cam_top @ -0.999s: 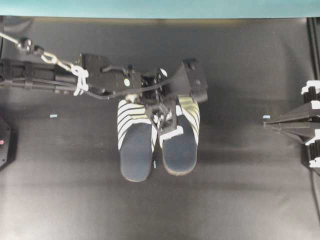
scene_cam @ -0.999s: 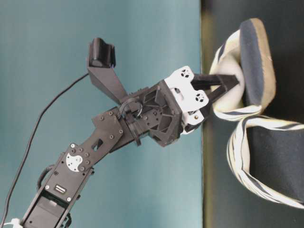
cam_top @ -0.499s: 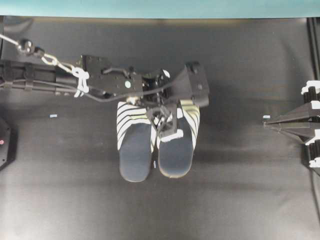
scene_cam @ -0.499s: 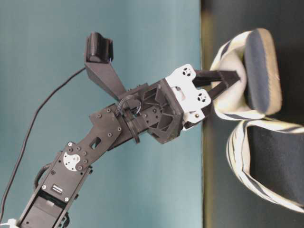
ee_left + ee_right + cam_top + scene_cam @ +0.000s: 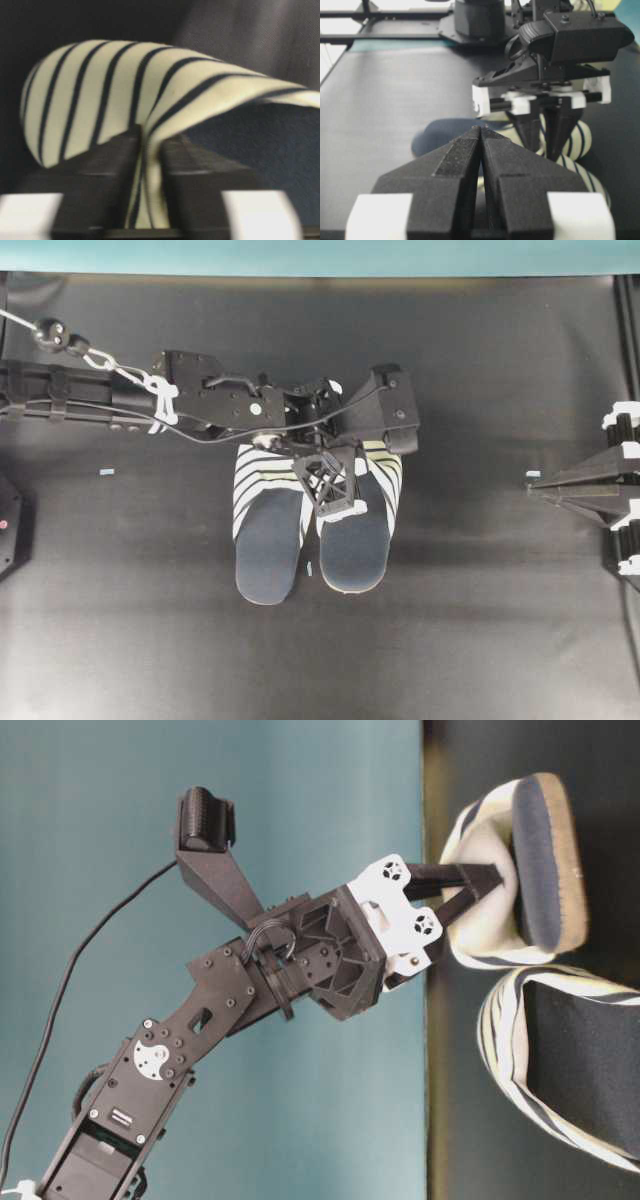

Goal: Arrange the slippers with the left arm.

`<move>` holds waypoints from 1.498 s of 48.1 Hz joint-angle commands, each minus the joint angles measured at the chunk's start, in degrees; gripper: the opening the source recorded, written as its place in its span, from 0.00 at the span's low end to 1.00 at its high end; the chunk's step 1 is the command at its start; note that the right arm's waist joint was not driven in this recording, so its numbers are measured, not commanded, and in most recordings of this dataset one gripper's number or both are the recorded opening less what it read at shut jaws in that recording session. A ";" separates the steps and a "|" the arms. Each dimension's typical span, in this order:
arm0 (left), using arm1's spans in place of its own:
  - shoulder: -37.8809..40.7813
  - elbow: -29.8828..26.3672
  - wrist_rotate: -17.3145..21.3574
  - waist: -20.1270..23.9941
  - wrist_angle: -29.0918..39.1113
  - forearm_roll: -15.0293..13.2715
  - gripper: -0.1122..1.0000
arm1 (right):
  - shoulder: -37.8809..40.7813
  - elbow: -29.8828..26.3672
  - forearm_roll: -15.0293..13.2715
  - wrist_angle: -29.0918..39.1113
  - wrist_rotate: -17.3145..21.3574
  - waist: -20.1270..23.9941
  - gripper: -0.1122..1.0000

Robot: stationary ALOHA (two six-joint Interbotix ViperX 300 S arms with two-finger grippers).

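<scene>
Two slippers with cream-and-navy striped covers and navy insoles lie side by side on the black mat, toes to the back. The left slipper [image 5: 267, 545] lies free. My left gripper [image 5: 335, 488] is shut on the striped cover of the right slipper [image 5: 356, 545]. In the left wrist view its fingers [image 5: 115, 165] pinch the cover's edge [image 5: 150, 90]. The table-level view shows the held slipper [image 5: 545, 860] beside the free one [image 5: 570, 1065]. My right gripper [image 5: 481, 131] is shut and empty, far to the right [image 5: 545, 487].
The left arm's body and wrist camera [image 5: 392, 410] hang over the slippers' toes. A small pale tag [image 5: 106, 472] lies on the mat at the left and another [image 5: 310, 567] between the slippers' heels. A teal wall [image 5: 320, 255] borders the mat's back edge.
My left gripper, still shut on the right slipper's cover, has turned that slipper slightly, so it now lies more parallel to the left one. The right arm has not moved.
</scene>
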 commanded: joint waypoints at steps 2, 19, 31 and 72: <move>-0.53 -0.26 -0.09 0.26 1.41 0.09 0.45 | 0.26 -0.35 0.18 -0.79 0.35 0.00 0.10; -7.56 -0.79 1.41 -1.32 2.11 0.09 0.88 | 0.26 -0.35 0.18 -0.70 0.35 0.00 0.10; -21.97 7.47 4.83 -3.34 -7.38 0.09 0.88 | 0.26 -0.26 0.18 -0.79 0.35 0.00 0.10; -54.76 42.89 4.22 -4.57 -30.41 0.09 0.88 | -0.09 -0.09 0.18 -0.79 0.26 0.00 0.10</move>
